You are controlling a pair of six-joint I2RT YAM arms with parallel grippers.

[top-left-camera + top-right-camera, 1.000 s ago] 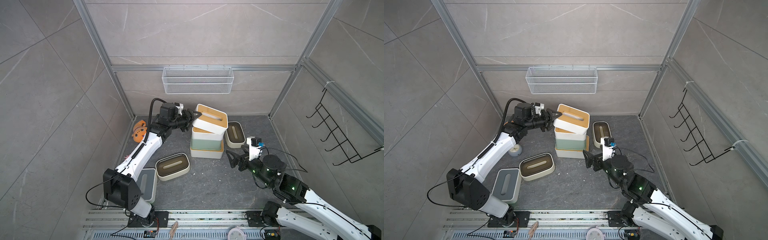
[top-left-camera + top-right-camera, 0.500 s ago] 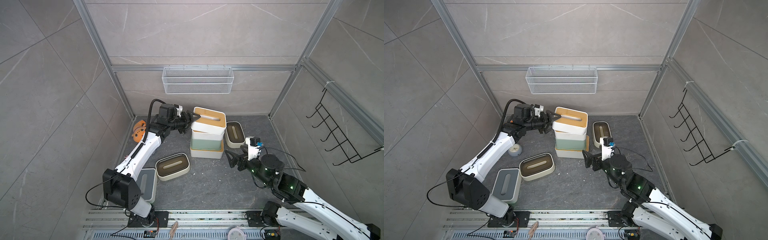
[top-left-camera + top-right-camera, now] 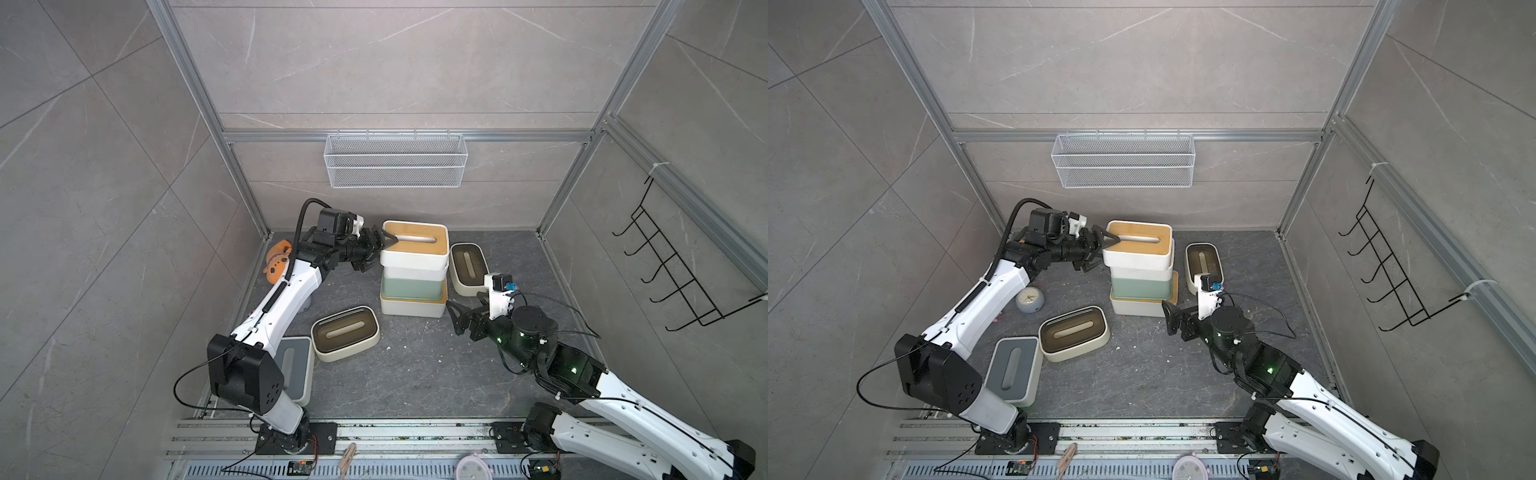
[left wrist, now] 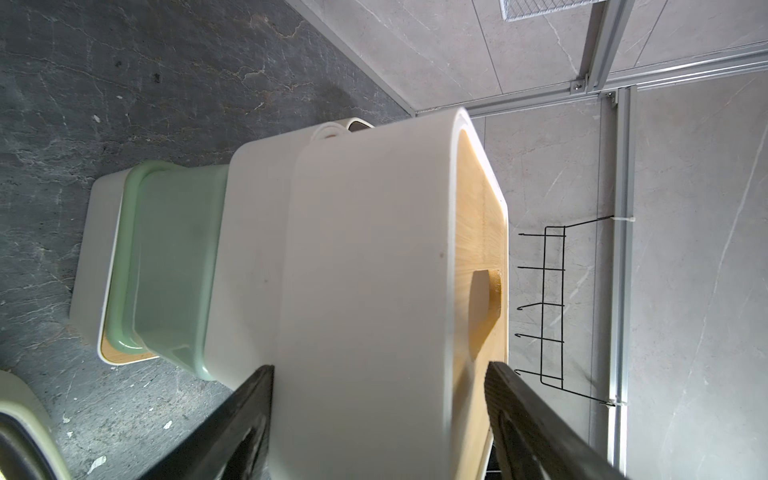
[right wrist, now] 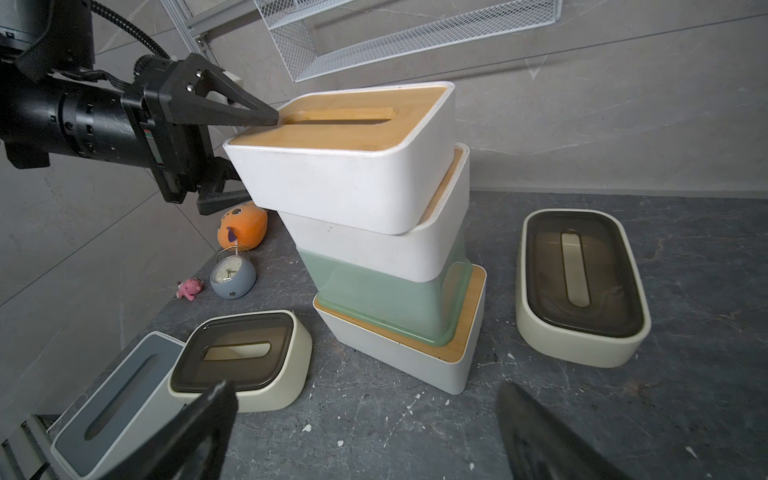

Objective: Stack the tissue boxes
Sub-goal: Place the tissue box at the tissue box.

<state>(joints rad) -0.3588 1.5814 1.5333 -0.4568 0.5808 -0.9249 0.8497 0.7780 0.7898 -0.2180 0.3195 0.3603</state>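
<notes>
A stack of tissue boxes stands at the back middle. From the bottom it is a white box with a bamboo lid (image 3: 413, 308), a pale green box (image 3: 411, 286), a white box (image 5: 374, 249) and a top white box with a bamboo lid (image 3: 415, 249) (image 4: 374, 270), set slightly askew. My left gripper (image 3: 384, 252) (image 4: 379, 370) is open and straddles the top box's left end, with a gap between one finger and the lid. My right gripper (image 3: 463, 309) (image 5: 368, 392) is open over bare floor, right of the stack's base. Loose boxes: cream with brown lid (image 3: 468, 268), another (image 3: 345, 334), and white with grey lid (image 3: 293, 368).
A white wire mesh basket (image 3: 395, 166) hangs on the back wall above the stack. An orange plush (image 3: 277, 259), a grey clock (image 3: 1030, 299) and a small pink toy (image 5: 189, 287) lie by the left wall. A black hook rack (image 3: 681, 282) hangs on the right wall.
The top box hung tilted in my left gripper; it now lies level on the stack and the left jaws have widened. My right gripper has crept slightly toward the stack.
</notes>
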